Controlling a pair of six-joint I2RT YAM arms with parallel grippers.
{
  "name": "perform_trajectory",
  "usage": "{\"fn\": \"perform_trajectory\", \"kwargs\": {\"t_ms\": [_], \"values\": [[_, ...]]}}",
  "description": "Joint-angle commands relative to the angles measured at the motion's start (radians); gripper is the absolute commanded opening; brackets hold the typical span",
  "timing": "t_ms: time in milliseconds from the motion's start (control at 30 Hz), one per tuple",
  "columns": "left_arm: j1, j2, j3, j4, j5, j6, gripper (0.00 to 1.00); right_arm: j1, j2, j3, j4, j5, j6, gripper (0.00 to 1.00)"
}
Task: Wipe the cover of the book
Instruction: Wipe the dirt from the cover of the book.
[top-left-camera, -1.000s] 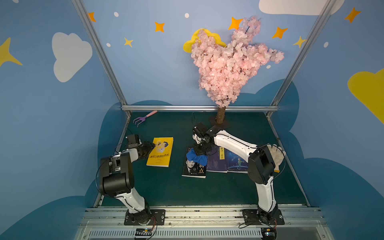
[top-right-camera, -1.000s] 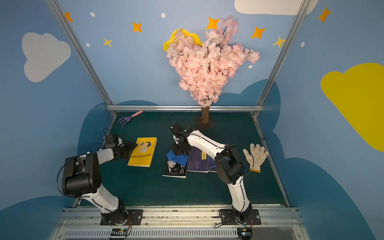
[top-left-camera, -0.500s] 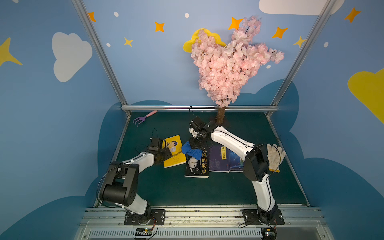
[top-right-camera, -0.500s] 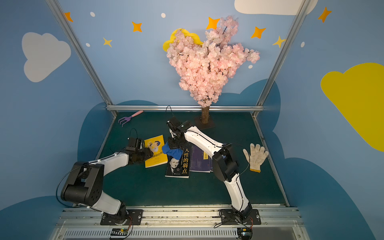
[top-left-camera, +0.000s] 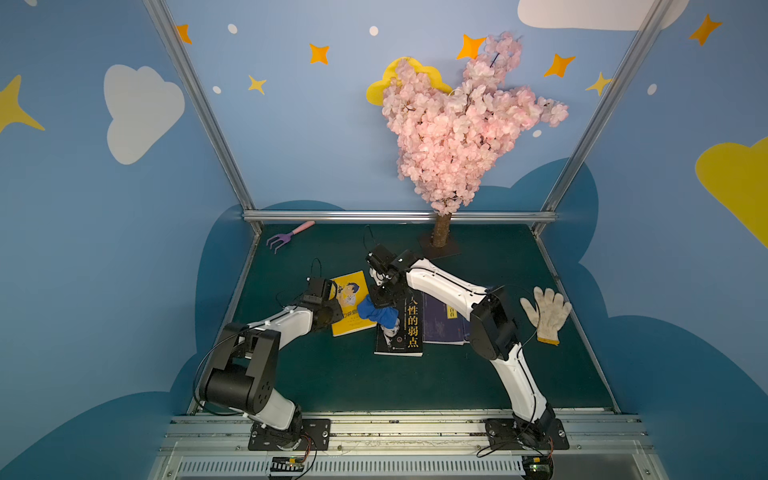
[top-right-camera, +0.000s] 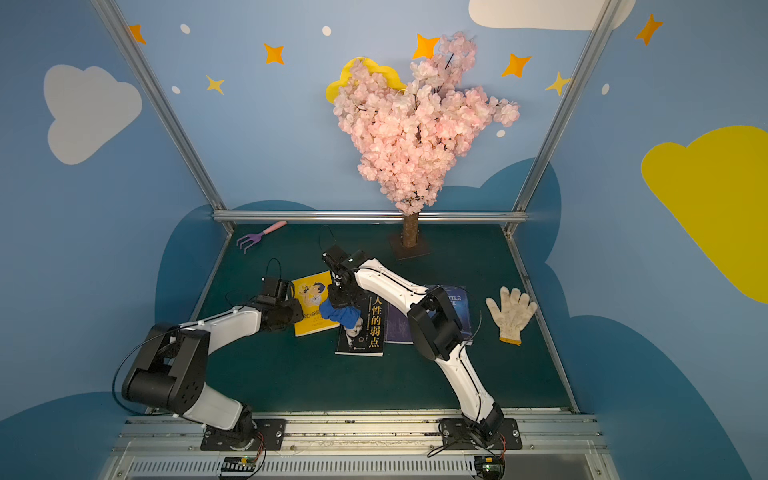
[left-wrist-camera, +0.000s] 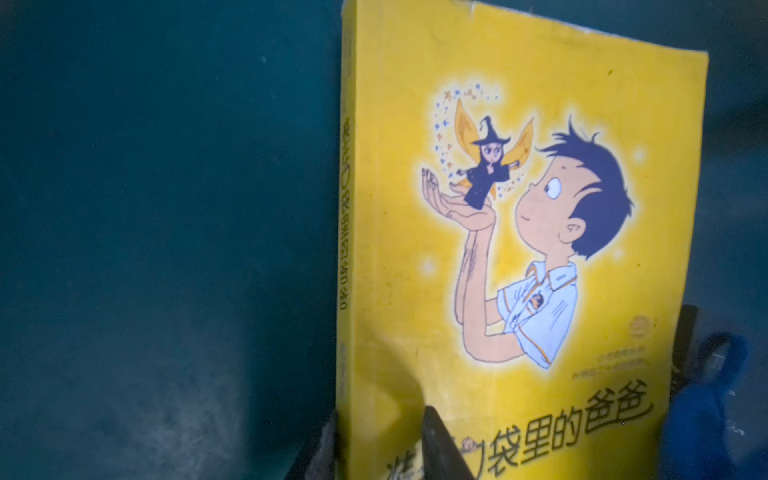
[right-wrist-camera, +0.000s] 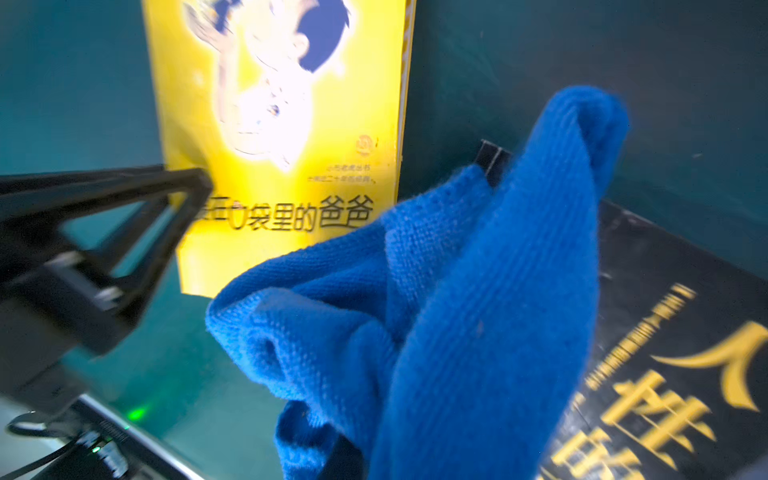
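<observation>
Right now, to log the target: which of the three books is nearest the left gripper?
The yellow paperback book with the cartoon boy: the left gripper is at its edge; the black book and dark blue book lie farther off.

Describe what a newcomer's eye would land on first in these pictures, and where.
The pink blossom tree towers at the back of the table. In front of it, the right gripper holds a bright blue cloth between a yellow book and a black book.

White arms (top-left-camera: 440, 284) with black joints (top-left-camera: 494, 328) and cables (top-left-camera: 195, 376).
</observation>
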Motion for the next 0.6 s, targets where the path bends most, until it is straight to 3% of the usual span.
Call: {"fn": "perform_trajectory", "kwargs": {"t_ms": [0, 367, 567], "values": [[-0.01, 0.017, -0.003, -0.048, 0.054, 0.011, 0.28, 0.005, 0.041, 0.055, -0.033, -0.013, 0.002, 0.0], [-0.007, 0.024, -0.006, -0.036, 0.072, 0.012, 0.22, -0.077, 0.377, 0.418, -0.017, -0.064, 0.029, 0.0], [-0.007, 0.026, -0.004, -0.036, 0.086, 0.012, 0.22, -0.089, 0.42, 0.431, 0.097, -0.091, 0.064, 0.0]]}}
